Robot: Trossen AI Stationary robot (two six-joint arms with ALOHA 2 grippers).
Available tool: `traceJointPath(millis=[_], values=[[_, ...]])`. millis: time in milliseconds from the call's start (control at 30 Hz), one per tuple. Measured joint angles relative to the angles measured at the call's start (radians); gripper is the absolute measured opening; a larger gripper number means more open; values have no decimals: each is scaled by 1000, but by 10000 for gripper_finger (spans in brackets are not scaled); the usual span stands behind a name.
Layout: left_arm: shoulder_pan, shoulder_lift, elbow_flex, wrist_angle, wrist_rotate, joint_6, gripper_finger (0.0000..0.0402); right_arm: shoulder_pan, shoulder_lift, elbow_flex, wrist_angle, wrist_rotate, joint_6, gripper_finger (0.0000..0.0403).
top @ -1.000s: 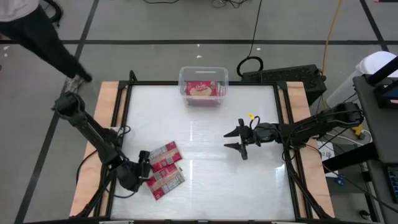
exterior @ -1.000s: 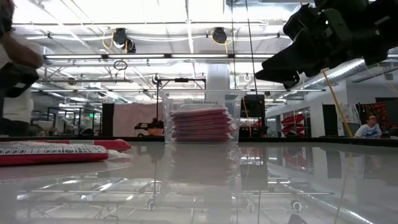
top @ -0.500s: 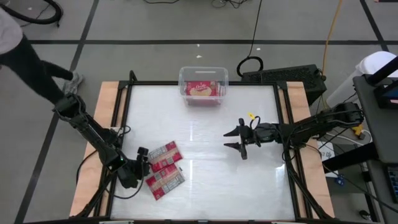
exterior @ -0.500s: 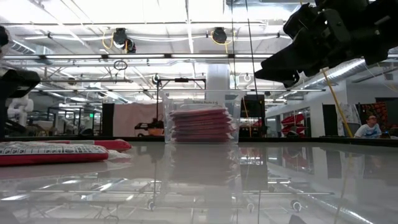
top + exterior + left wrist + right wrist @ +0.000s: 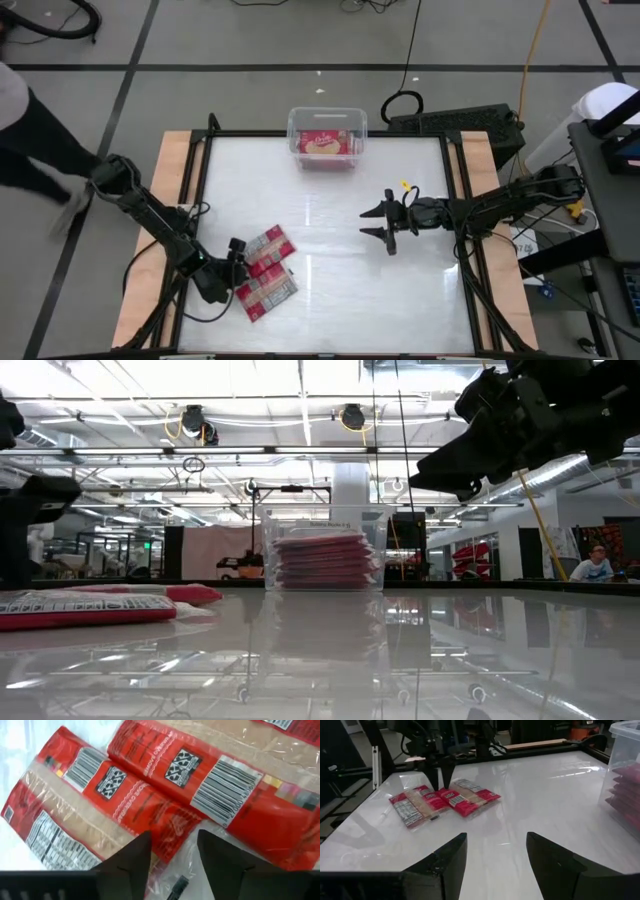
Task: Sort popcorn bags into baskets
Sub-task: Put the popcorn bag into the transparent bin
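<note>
The white table [image 5: 330,250] is the largest thing, with a wooden border on its left and right sides. Two dark arms work over it.

There is one basket [image 5: 327,137], a clear plastic bin with a rounded rim, standing at the far edge of the table near the middle. In the low view it holds a flat stack of red packets [image 5: 325,561], about six or seven layers; the exact number cannot be told. From above, the top packet shows its popcorn picture.

Outside the basket lie two popcorn bags [image 5: 262,272] for sure, in the near left part of the table, well apart from the basket. They lie flat, side by side and touching, both turned at an angle to the table edge. In the left wrist view each bag is red with a clear, tan middle band, a barcode, a black and white square mark and small white print, so the label faces are up. Whether a third bag is under or beside them cannot be told.

The left gripper [image 5: 237,258] is just at the left edge of these two bags, low over them. Its two fingers [image 5: 131,857] stand a little apart over the edge of one bag, but if they already pinch it or not cannot be told.

The right gripper [image 5: 380,222] hangs above the right middle of the table, its fingers spread and holding nothing, well apart from the bags and the basket.

A person's dark trouser leg [image 5: 40,150] shows beyond the table's left side.
</note>
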Motion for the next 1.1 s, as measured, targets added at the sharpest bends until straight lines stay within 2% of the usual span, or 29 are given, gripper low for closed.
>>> traceJointPath(millis=[100,233,267,467,667,767,967,1100], values=[[14,0,-2,3,0,43,119,0,0,0,0,0,7,196],[50,0,-4,3,-11,110,24,0,0,0,29,1,9,196],[63,0,-4,6,-23,119,13,0,0,0,41,1,9,196],[112,2,0,33,-132,193,6,0,29,0,130,2,9,196],[178,-82,10,139,-203,238,4,1,168,31,228,2,5,196],[220,-143,11,206,-213,229,4,11,267,89,232,20,-24,196],[296,-250,11,252,-214,223,3,24,476,291,229,28,-164,197],[348,-294,11,266,-212,208,2,21,528,368,187,28,-245,203]])
